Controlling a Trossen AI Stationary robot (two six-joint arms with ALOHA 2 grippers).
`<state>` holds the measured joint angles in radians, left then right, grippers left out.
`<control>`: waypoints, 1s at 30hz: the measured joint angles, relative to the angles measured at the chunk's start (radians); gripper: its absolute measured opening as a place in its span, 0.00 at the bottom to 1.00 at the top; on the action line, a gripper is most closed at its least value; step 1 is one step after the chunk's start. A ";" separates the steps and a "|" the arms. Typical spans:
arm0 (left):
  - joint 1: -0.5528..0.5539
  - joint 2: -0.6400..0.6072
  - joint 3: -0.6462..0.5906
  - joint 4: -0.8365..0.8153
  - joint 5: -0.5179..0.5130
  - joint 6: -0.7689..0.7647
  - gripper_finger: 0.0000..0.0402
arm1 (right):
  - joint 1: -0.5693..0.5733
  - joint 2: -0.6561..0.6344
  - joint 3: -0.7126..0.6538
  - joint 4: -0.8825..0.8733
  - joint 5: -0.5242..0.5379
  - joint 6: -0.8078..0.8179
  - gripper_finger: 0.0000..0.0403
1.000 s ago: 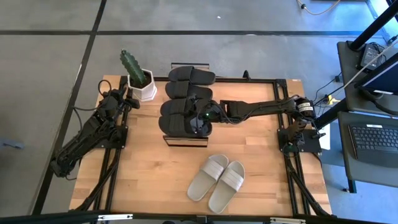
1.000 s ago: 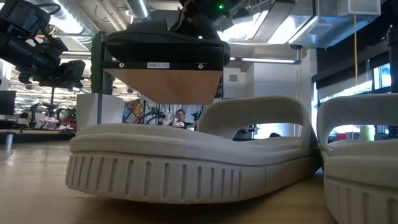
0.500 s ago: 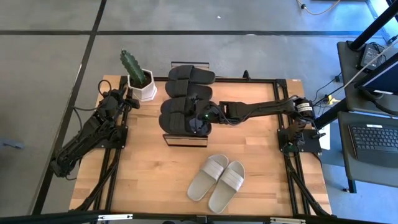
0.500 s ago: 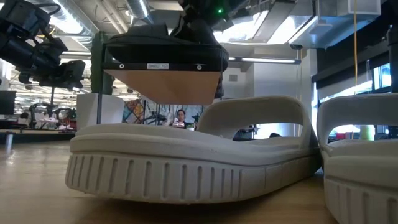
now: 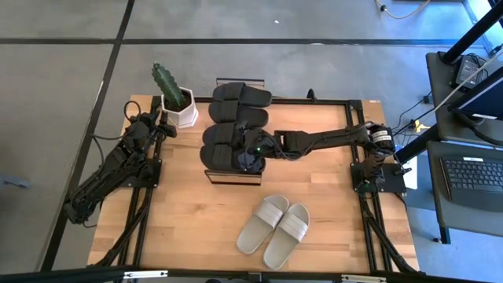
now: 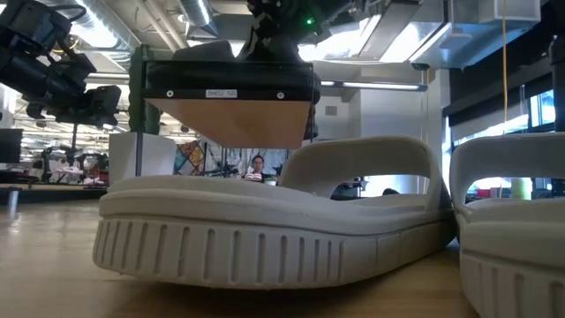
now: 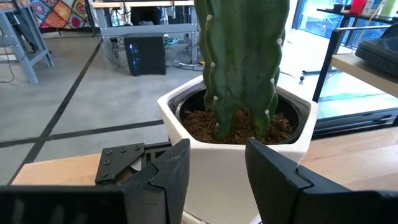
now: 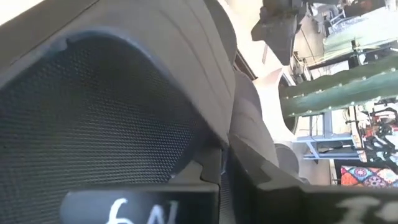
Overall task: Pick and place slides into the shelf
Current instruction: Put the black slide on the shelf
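Observation:
Four black slides lie side by side on the shelf (image 5: 233, 178), which stands at the table's middle. My right gripper (image 5: 251, 154) reaches in from the right and is shut on the nearest black slide (image 5: 228, 157). In the low view it sits above the shelf (image 6: 229, 93). The grey-beige pair (image 5: 275, 226) lies sole-down on the table, nearer the front. My left gripper (image 7: 214, 180) waits open at the far left, just in front of the white cactus pot (image 7: 236, 149). My right gripper holds the nearest black slide by the edge of its wide strap (image 8: 211, 124). One finger (image 8: 143, 208) is under the strap against its mesh lining and the other is outside. It comes from the table's right, slanting down. The slide lies on the shelf top.
The cactus in its white pot (image 5: 177, 106) stands at the far left corner, beside the left arm. A dark frame runs around the table. Bare wood shows left of the grey pair and in front of the shelf.
My right gripper has moved a little toward the table's left and slightly down, still shut on the strap. The black slide it holds has shifted left with it and sits lower and flatter on the shelf top.

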<state>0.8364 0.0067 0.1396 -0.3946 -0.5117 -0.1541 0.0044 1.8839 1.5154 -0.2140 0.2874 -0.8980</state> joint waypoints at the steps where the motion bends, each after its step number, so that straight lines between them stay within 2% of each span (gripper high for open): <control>1: 0.000 0.000 0.000 0.000 0.000 0.000 0.37 | 0.000 0.000 0.000 -0.002 -0.001 -0.009 0.03; 17: 0.000 0.000 0.000 0.000 0.000 0.000 0.37 | 0.013 0.006 0.000 -0.003 -0.025 -0.025 0.03; 24: 0.000 0.000 0.000 0.000 0.000 0.000 0.37 | 0.013 0.008 -0.002 0.009 -0.029 -0.013 0.16; 30: 0.000 0.000 0.000 0.000 0.000 0.000 0.37 | 0.013 0.008 -0.002 0.012 -0.029 0.008 0.19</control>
<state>0.8368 0.0063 0.1394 -0.3946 -0.5116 -0.1543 0.0170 1.8923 1.5131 -0.2016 0.2581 -0.8902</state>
